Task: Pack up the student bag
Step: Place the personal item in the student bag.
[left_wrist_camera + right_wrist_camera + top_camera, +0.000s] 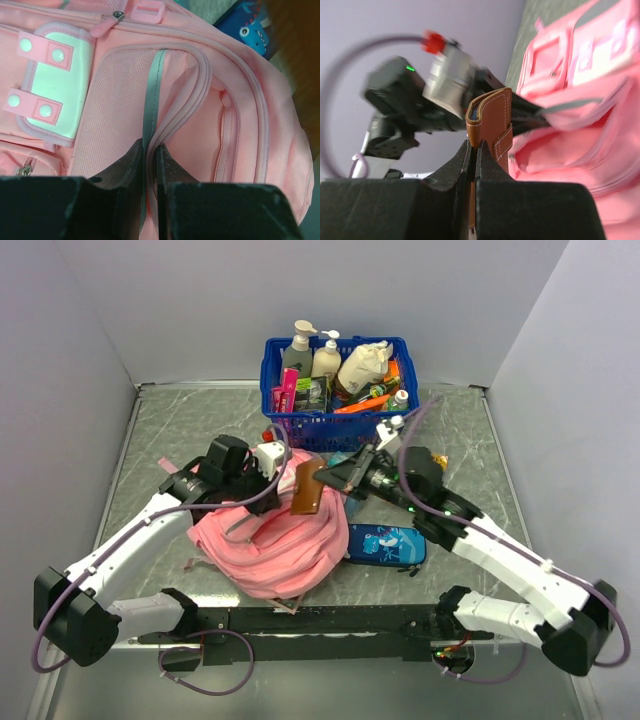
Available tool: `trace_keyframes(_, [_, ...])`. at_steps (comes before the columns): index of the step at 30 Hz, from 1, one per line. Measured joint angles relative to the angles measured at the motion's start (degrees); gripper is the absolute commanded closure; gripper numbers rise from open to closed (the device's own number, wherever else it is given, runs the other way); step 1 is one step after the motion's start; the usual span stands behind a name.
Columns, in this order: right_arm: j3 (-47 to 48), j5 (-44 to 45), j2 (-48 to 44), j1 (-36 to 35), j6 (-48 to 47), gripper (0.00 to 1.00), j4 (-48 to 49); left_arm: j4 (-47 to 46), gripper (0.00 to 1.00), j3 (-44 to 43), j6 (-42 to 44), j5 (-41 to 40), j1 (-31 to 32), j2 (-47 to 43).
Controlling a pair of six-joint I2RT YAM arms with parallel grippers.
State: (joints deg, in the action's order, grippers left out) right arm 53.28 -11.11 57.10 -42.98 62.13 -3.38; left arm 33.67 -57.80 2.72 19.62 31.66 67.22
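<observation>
The pink student bag (272, 540) lies in the middle of the table, its top opening facing the front. My left gripper (268, 472) is shut on the zippered rim of the bag's opening (165, 127) and holds it up. My right gripper (335, 477) is shut on a brown leather case (308, 486) with white stitching and holds it over the bag's opening. In the right wrist view the case (492, 117) stands upright between the fingers, with the open pink bag (570, 120) just to its right.
A blue basket (340, 380) of bottles and small items stands at the back. A blue pencil case (386, 543) with a monster print lies right of the bag. Grey walls close in on three sides.
</observation>
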Motion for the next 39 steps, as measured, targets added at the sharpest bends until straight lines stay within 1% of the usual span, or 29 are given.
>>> trace_keyframes(4, [-2.1,-2.4,4.7,-2.2,3.3,1.0,5.0,-0.6,0.99,-2.1,-1.1,-1.0,-0.2,0.0])
trace_keyframes(7, [-3.7,-3.7,6.1,-3.1,5.1,1.0,7.5,-1.8,0.99,-2.7,-2.6,-2.1,-0.5,0.0])
trace_keyframes(13, [-8.2,-4.4,5.2,-3.8,8.0,1.0,9.6,-2.7,0.99,-2.7,-4.0,-3.1,-0.5,0.0])
trace_keyframes(17, [-13.1,-3.3,2.9,-3.9,11.2,1.0,9.8,-2.4,0.99,-2.7,-4.2,-3.0,-0.5,0.0])
trace_keyframes(22, [-15.9,-2.3,2.4,-3.8,14.9,1.0,9.5,-1.7,0.98,-2.7,-4.5,-2.3,-0.5,-0.3])
trace_keyframes(26, [-16.1,-2.6,4.0,-3.1,17.6,1.0,8.5,-0.9,0.98,-2.7,-4.3,0.0,-0.9,-1.0])
trace_keyframes(31, [-15.7,-3.0,9.4,-2.0,20.2,1.0,9.4,0.8,0.97,-2.6,-3.6,4.5,-1.5,-1.8])
trace_keyframes(34, [-13.2,-2.9,13.8,-1.9,20.5,1.0,9.8,1.5,0.97,-2.6,-3.3,6.7,-1.8,-1.8])
trace_keyframes(39, [-7.7,0.7,19.5,-1.8,20.5,1.0,9.9,1.1,0.96,-2.6,-3.2,8.9,-2.2,-1.8])
